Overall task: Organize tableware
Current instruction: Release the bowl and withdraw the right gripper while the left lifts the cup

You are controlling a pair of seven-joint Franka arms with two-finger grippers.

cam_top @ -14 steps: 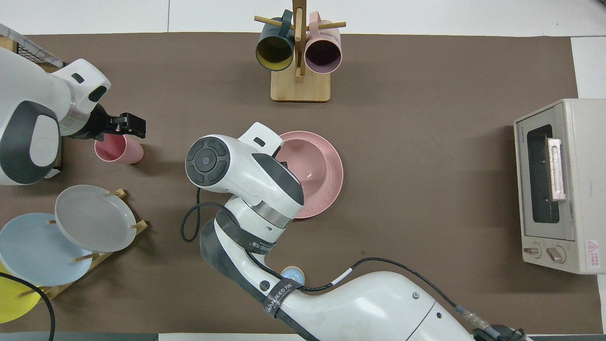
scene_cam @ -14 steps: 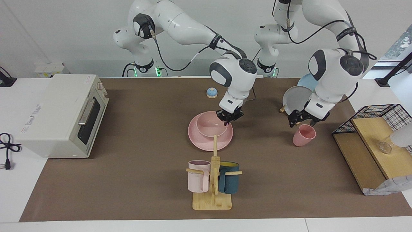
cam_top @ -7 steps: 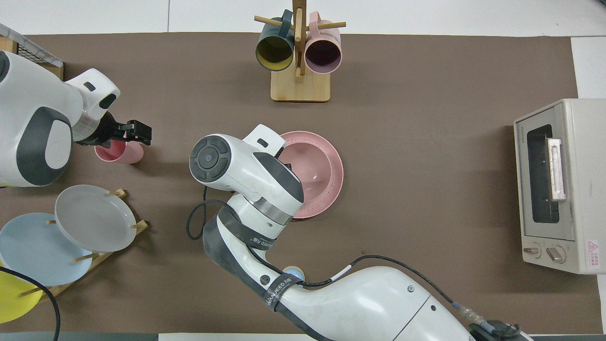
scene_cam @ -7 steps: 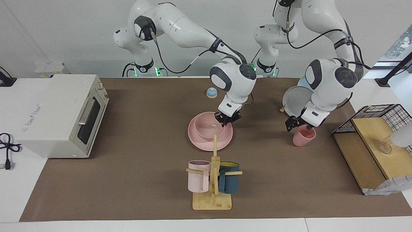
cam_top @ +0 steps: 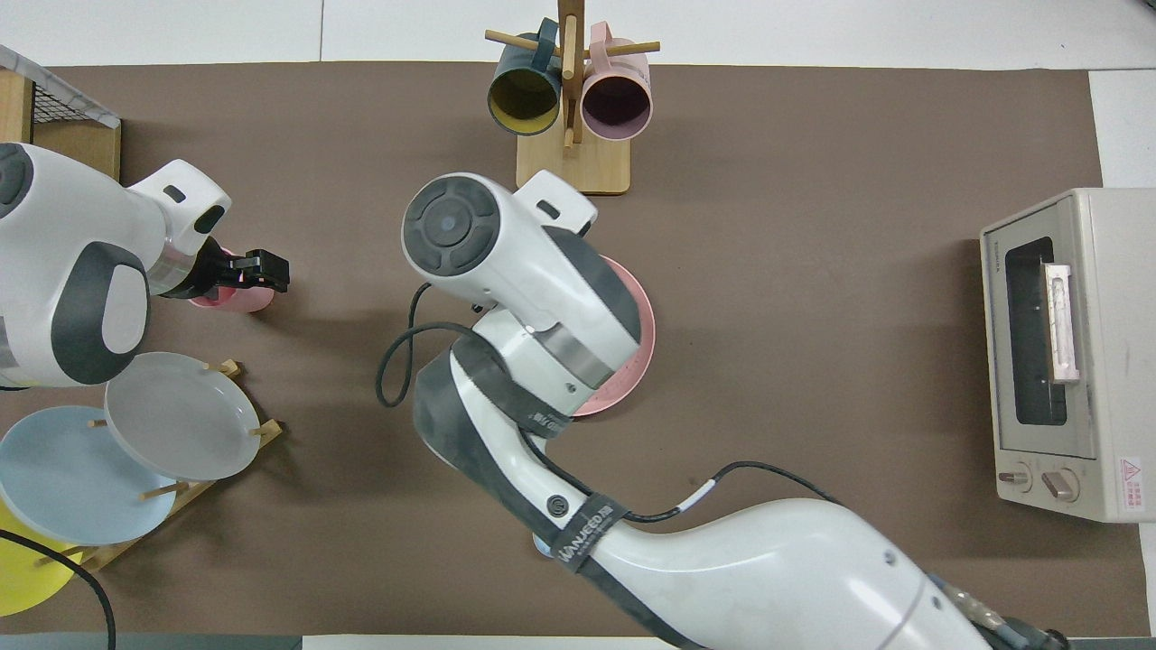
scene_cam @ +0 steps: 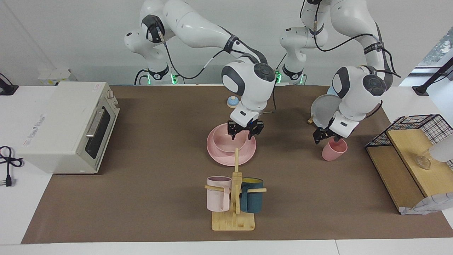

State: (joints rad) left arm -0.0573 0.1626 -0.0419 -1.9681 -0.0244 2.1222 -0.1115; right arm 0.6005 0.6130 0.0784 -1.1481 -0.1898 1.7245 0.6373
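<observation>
Shifted since the earlier frames: right gripper [scene_cam: 245,130], fingers spread wide, out over the pink bowl [scene_cam: 226,141]; left gripper [scene_cam: 327,136] down at the pink cup [scene_cam: 333,149].

From overhead, hid the bowl entirely under the right arm and left only an edge of the pink plate [cam_top: 639,348] showing; hid most of the cup [cam_top: 237,299] under the left gripper [cam_top: 242,273]. From the facing camera, showed bowl seated on plate [scene_cam: 219,157] mid-table, nearer the robots than the mug stand [scene_cam: 233,203]; cup toward the left arm's end, by the plate rack [cam_top: 185,460]. Left fingers straddled the cup's rim, grip impossible to judge. Brown mat [scene_cam: 155,184] on white table, toaster oven [scene_cam: 70,125] at the right arm's end.
</observation>
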